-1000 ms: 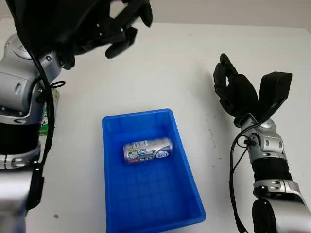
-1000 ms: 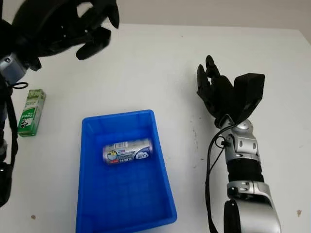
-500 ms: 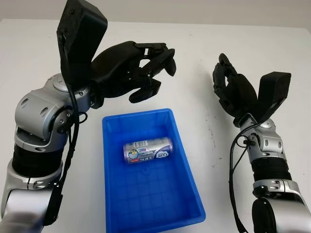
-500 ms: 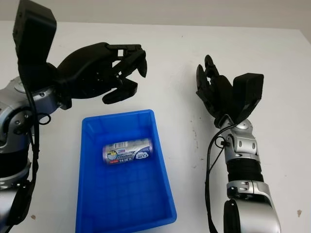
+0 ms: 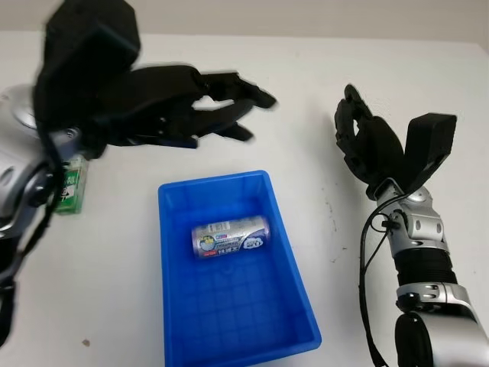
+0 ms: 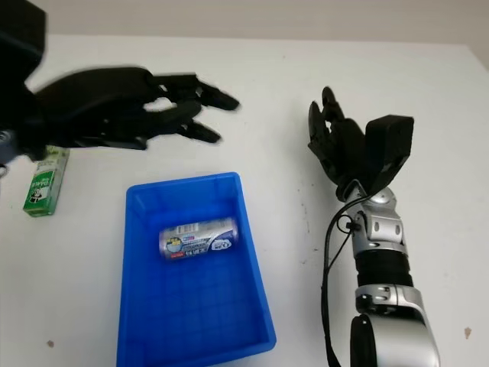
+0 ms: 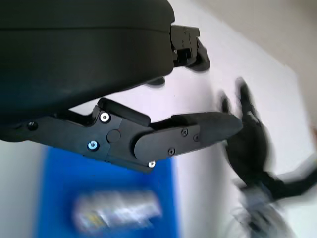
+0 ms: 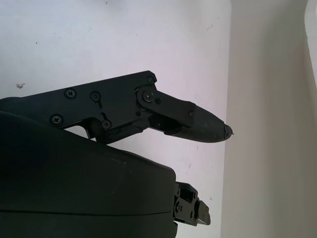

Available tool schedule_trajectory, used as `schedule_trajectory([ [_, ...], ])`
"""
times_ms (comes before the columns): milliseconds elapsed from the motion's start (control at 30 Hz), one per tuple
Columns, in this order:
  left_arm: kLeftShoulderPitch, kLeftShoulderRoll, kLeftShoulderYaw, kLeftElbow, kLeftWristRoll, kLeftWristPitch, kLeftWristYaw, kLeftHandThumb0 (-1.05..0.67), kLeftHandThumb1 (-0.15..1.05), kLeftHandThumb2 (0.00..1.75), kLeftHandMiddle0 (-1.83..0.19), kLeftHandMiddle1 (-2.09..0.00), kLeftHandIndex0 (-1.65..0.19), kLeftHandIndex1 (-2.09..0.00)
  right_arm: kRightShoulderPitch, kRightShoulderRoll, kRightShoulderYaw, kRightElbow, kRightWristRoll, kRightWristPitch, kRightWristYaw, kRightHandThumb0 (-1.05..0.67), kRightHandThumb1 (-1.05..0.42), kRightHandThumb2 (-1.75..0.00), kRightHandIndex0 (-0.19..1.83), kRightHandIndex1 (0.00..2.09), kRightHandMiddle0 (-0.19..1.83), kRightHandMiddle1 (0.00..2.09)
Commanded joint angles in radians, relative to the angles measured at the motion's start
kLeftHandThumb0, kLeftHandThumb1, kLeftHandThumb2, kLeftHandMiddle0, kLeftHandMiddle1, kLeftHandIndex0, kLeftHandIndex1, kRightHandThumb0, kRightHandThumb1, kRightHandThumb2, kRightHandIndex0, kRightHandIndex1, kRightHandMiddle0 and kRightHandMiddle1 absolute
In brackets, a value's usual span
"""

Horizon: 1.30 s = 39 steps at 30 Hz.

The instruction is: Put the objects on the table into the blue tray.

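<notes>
blue tray (image 5: pixel 294 306): just 1, sitting mid-table

can (image 5: pixel 231 235): 1, lying on its side inside the tray

green carton (image 6: pixel 44 182): 1, out on the table off to the tray's left

stuff already in the tray: 1

stuff not in the tray: 1

robot hands: 2, left hand (image 5: pixel 164 103) and right hand (image 5: pixel 370 145), both holding nothing
</notes>
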Motion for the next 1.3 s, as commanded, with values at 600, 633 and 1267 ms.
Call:
schedule_trajectory([
  [600,0.357,0.299,0.251,0.302,0.223,-0.235,-0.103,-0.87,0.89,0.06,0.01,-0.26,0.19,0.00,-0.010,0.000,0.001,0.014,0.002,-0.006,0.022,-0.58,-1.05,-0.72,-0.19,0.00,-0.19,0.00],
  [633,0.379,0.302,0.252,0.303,0.232,-0.253,-0.107,-0.88,0.90,0.06,0.09,-0.17,0.19,0.00,-0.010,0.000,0.000,0.013,0.003,-0.001,0.021,-0.58,-1.05,-0.72,-0.19,0.00,-0.19,0.00],
  [1267,0.649,0.655,0.027,0.726,1.379,-1.431,1.157,-0.02,1.03,0.48,0.19,-0.01,0.19,0.00,-0.012,-0.016,-0.001,0.043,0.005,-0.009,0.062,-0.58,-1.05,-0.72,-0.19,0.00,-0.19,0.00],
])
